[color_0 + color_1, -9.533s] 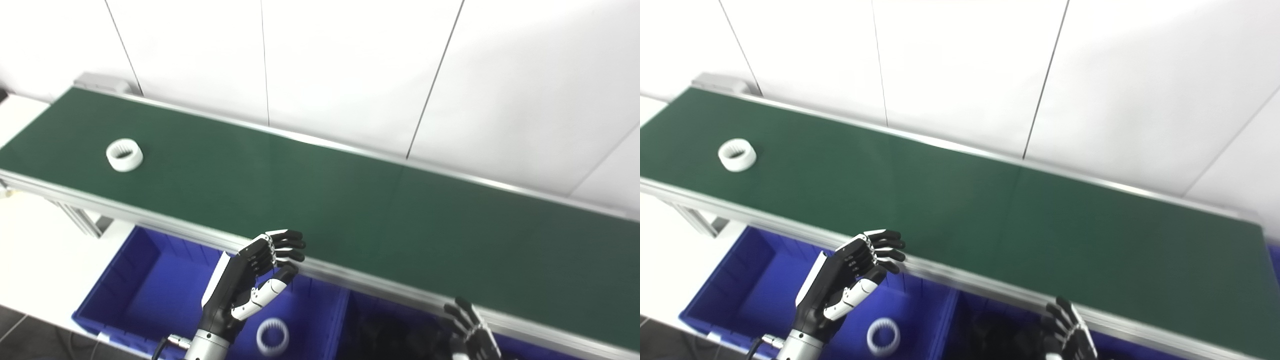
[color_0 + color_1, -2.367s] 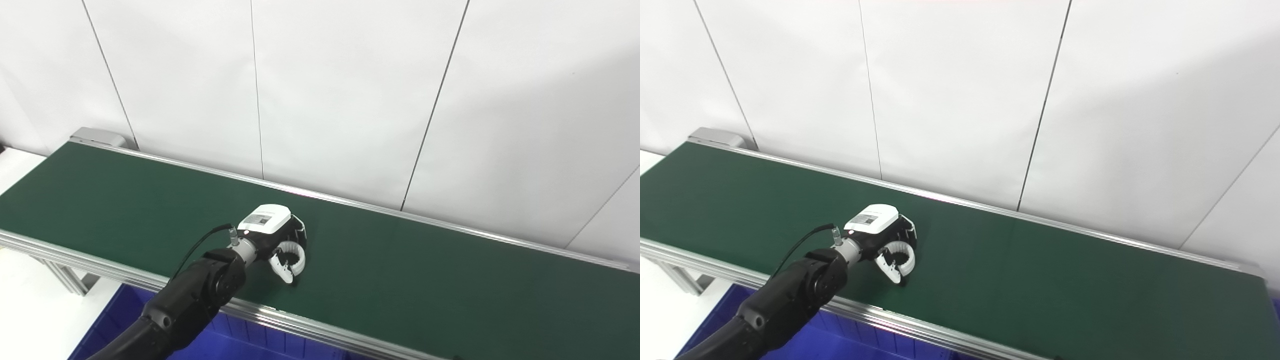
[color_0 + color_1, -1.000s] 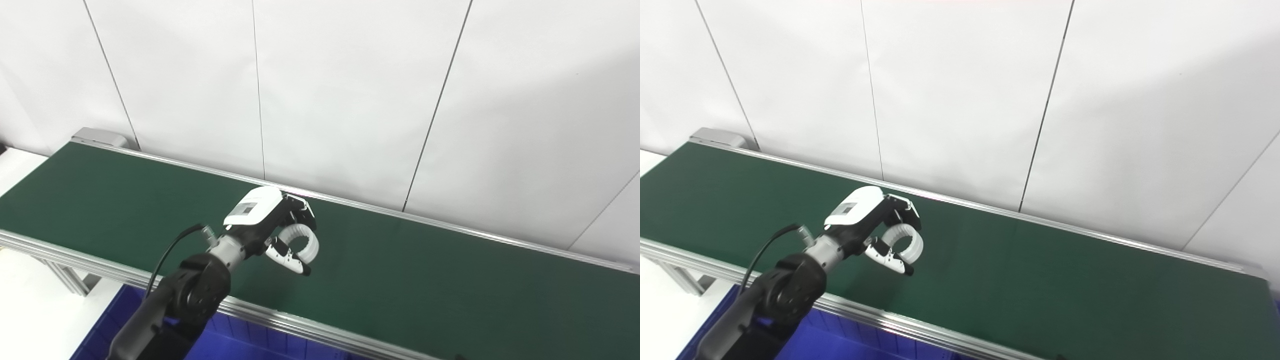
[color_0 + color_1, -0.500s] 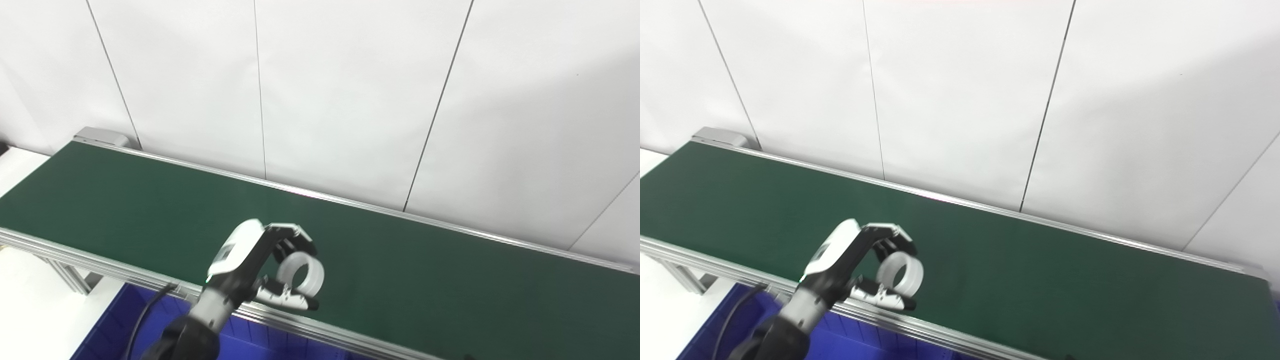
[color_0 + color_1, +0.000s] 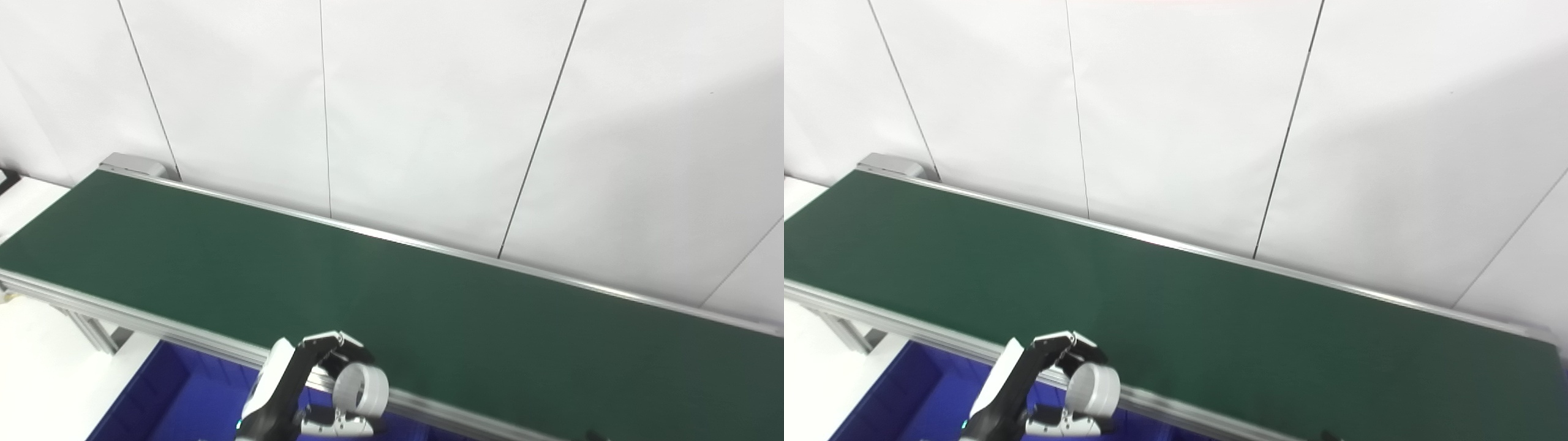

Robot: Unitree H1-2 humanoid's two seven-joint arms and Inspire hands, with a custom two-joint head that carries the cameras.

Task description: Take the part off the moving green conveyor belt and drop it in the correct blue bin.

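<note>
A white wall fills the upper half of both views, made of broad flat panels split by thin dark seams that lean slightly off vertical. The light is even and bright, with a soft grey shadow falling across the panels on the right. Where the wall meets the long frame running across the scene, a silver rail lines the far edge, and a grey end cap sits at the left corner. At lower left a pale white surface shows beside silver frame legs; whether it is floor or a tabletop cannot be told.
</note>
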